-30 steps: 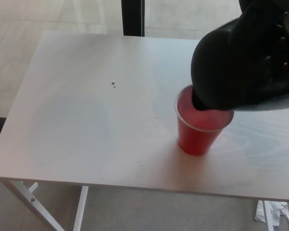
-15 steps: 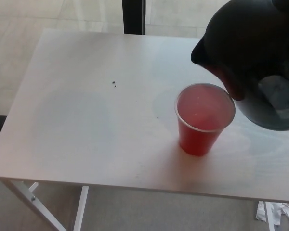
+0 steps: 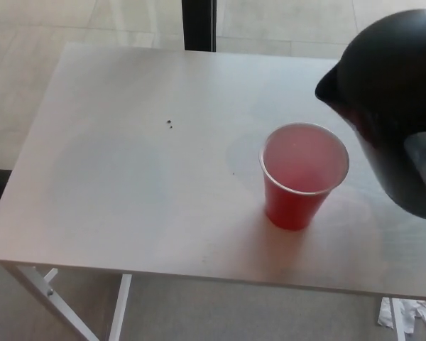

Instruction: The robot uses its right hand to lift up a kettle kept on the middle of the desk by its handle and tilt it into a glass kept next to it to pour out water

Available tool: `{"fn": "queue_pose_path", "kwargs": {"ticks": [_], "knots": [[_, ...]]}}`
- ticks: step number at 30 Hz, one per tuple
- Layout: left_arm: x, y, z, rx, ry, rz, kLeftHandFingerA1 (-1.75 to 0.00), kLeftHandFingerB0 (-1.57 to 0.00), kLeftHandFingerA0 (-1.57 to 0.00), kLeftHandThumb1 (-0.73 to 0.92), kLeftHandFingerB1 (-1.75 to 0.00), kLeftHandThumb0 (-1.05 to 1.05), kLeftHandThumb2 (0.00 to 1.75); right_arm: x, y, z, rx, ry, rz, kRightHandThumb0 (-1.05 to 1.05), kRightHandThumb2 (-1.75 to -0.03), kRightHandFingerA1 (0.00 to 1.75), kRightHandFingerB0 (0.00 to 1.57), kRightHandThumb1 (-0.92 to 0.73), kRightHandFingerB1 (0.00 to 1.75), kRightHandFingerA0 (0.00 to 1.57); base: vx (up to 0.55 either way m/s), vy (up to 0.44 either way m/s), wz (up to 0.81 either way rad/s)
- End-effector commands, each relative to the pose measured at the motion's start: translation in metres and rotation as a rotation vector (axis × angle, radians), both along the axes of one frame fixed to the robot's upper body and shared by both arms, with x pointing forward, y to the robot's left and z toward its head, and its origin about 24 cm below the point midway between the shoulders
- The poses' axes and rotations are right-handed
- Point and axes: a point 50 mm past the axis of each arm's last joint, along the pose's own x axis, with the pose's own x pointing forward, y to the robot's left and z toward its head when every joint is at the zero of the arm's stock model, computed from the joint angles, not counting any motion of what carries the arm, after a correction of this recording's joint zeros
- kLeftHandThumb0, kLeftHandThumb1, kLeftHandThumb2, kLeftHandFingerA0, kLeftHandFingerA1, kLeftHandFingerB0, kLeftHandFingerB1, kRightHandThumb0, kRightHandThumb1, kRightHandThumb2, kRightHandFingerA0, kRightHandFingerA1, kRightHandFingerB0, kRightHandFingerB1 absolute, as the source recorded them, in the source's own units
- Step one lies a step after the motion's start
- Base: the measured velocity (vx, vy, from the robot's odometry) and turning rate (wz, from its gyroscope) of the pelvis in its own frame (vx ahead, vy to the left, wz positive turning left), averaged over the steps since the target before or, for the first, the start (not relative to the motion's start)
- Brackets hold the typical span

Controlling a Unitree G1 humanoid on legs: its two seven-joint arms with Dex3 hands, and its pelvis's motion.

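Beside round glossy black kettle (image 3: pixel 394 106), translucent red plastic cup (image 3: pixel 302 176).

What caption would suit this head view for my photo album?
A black kettle hangs beside a red cup on a white table.

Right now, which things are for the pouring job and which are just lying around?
For the job:
- black kettle, up in the air to the right of the cup
- red cup, standing on the table

Just lying around:
- tiny dark speck on the table
- crumpled white scrap on the floor
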Motion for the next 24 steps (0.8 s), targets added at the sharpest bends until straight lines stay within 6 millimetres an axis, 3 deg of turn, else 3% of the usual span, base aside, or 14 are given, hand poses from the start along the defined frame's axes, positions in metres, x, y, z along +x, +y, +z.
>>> {"fn": "queue_pose_path", "kwargs": {"ticks": [1, 3, 4, 5, 10, 11, 12, 13, 14, 19, 20, 21, 22, 24], "knots": [[-0.005, 0.003, 0.001, -0.003, 0.0, 0.029, -0.62, -0.3, -0.51, 0.92, -0.54, -0.91, 0.85, -0.011, -0.019, -0.022, 0.243, -0.065, -0.117, -0.21, -0.93, 1.44, 0.78, -0.46, 0.81, 0.94, 0.0, 0.0, 0.0], [-0.006, 0.003, 0.0, -0.002, 0.003, 0.033, -0.62, -0.3, -0.51, 0.92, -0.54, -0.91, 0.85, -0.014, -0.021, -0.029, 0.302, -0.065, -0.161, -0.21, -0.93, 1.44, 0.78, -0.46, 0.81, 0.94, 0.0, 0.0, 0.0], [-0.007, 0.003, 0.0, -0.009, -0.003, 0.043, -0.66, -0.31, -0.47, 0.86, -0.59, -0.92, 1.24, -0.014, -0.023, -0.036, 0.344, -0.071, -0.181, -0.12, -0.93, 1.62, 0.77, -0.5, 0.93, 0.93, 0.0, 0.0, 0.0], [-0.008, 0.002, -0.001, -0.014, -0.001, 0.037, -0.63, -0.3, -0.49, 0.92, -0.55, -0.91, 0.85, -0.016, -0.028, -0.049, 0.375, -0.064, -0.21, -0.05, -0.99, 1.73, 0.71, -0.52, 1.29, 0.99, 0.0, 0.0, 0.0], [-0.012, -0.002, -0.006, -0.022, 0.0, 0.029, -0.63, -0.29, -0.48, 0.92, -0.56, -0.94, 0.85, -0.026, -0.034, -0.08, 0.514, -0.047, -0.191, -0.15, -1.34, 1.75, 0.8, -0.34, 1.7, 0.95, 0.0, 0.0, 0.0], [-0.013, -0.002, -0.007, -0.017, 0.011, 0.032, -0.58, -0.33, -0.45, 0.91, -0.56, -0.94, 0.86, -0.027, -0.034, -0.083, 0.53, -0.039, -0.197, -0.27, -1.21, 1.45, 1.1, -0.38, 1.34, 1.26, 0.0, 0.0, 0.0], [-0.014, -0.002, -0.007, -0.014, 0.016, 0.034, -0.58, -0.32, -0.48, 0.92, -0.53, -0.9, 0.84, -0.027, -0.034, -0.085, 0.544, -0.027, -0.209, -0.24, -1.23, 1.75, 0.81, -0.38, 1.64, 1.02, 0.0, 0.0, 0.0], [-0.015, -0.002, -0.008, -0.014, 0.016, 0.036, -0.59, -0.33, -0.46, 0.92, -0.55, -0.91, 0.84, -0.027, -0.035, -0.089, 0.583, -0.016, -0.239, -0.3, -1.17, 1.45, 1.08, -0.39, 1.31, 1.29, 0.0, 0.0, 0.0], [-0.015, -0.002, -0.008, -0.017, 0.014, 0.042, -0.58, -0.31, -0.44, 0.91, -0.54, -0.9, 0.84, -0.028, -0.032, -0.09, 0.587, -0.013, -0.274, -0.21, -1.06, 1.75, 0.79, -0.49, 1.54, 1.02, 0.0, 0.0, 0.0], [-0.015, -0.003, -0.009, -0.02, 0.02, 0.04, -0.62, -0.31, -0.49, 0.92, -0.55, -0.94, 0.87, -0.03, -0.032, -0.094, 0.674, -0.012, -0.324, -0.22, -0.8, 1.75, 0.68, -0.6, 1.52, 1.01, 0.0, 0.0, 0.0], [-0.015, -0.003, -0.008, -0.022, 0.012, 0.038, -0.65, -0.3, -0.44, 0.82, -0.6, -0.84, 1.22, -0.029, -0.033, -0.097, 0.705, -0.016, -0.326, -0.24, -0.72, 1.75, 0.68, -0.63, 1.55, 1.01, 0.0, 0.0, 0.0], [-0.015, -0.003, -0.009, -0.027, 0.007, 0.05, -0.61, -0.31, -0.49, 0.92, -0.54, -0.89, 0.84, -0.029, -0.035, -0.101, 0.717, -0.007, -0.339, -0.3, -0.63, 1.75, 0.71, -0.68, 1.55, 0.99, 0.0, 0.0, 0.0], [-0.015, -0.003, -0.009, -0.027, 0.003, 0.05, -0.59, -0.32, -0.46, 0.92, -0.54, -0.89, 0.84, -0.03, -0.035, -0.103, 0.715, -0.002, -0.34, -0.41, -0.9, 1.44, 0.98, -0.49, 1.25, 1.28, 0.0, 0.0, 0.0], [-0.015, -0.003, -0.009, -0.03, 0.002, 0.053, -0.62, -0.3, -0.48, 0.92, -0.55, -0.92, 0.86, -0.03, -0.036, -0.107, 0.7, 0.011, -0.358, -0.2, -1.01, 1.75, 0.71, -0.51, 1.48, 1.0, 0.0, 0.0, 0.0]]}}
